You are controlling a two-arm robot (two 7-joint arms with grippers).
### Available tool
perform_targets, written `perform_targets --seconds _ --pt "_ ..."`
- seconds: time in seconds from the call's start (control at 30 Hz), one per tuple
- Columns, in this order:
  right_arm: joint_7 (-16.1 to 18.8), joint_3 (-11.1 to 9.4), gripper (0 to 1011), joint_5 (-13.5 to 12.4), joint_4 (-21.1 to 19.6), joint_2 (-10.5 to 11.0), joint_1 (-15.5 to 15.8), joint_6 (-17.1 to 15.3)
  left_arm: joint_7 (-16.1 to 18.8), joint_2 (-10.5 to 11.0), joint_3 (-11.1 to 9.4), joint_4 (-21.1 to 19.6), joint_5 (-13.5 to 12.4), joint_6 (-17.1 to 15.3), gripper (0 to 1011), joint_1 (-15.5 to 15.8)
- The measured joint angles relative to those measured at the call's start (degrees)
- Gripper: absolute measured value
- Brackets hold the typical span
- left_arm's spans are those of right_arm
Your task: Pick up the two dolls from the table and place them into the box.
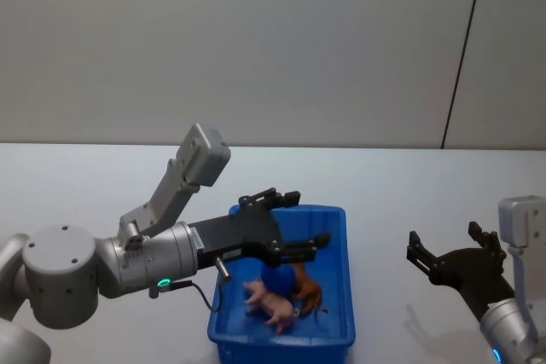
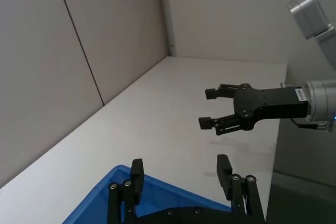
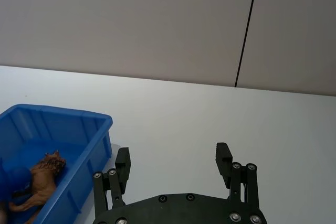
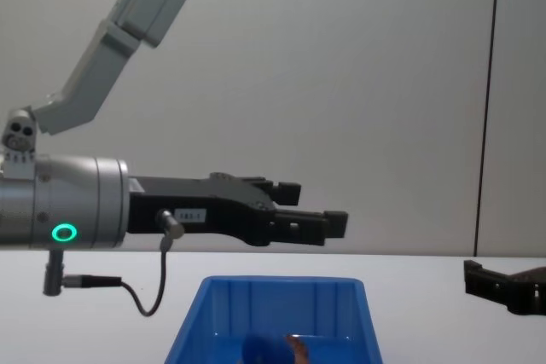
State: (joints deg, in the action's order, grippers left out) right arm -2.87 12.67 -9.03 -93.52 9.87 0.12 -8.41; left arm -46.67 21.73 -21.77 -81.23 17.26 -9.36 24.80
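Inside box (image 1: 341, 296): 2 dolls (image 1: 286, 298) | left tool (image 1: 300, 226) above, wide | right tool (image 1: 452, 253) wide

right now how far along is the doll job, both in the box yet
Both dolls look placed: the pink doll and the brown doll lie inside the blue box. Nothing is in hand: the left gripper hangs open above the box, and the right gripper is open over the table. Nothing looks left to pick.
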Motion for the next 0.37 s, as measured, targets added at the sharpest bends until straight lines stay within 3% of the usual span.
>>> perform_targets --seconds 0.17,0.37 --pt "0.0 0.0 1001 0.0 0.0 0.0 0.0 0.0 -1.65 -0.64 -0.28 1.28 0.0 0.73 997 0.92" --pt "0.0 0.0 1001 0.0 0.0 0.0 0.0 0.0 -3.16 -1.27 -0.56 2.47 0.02 1.41 1001 1.75"
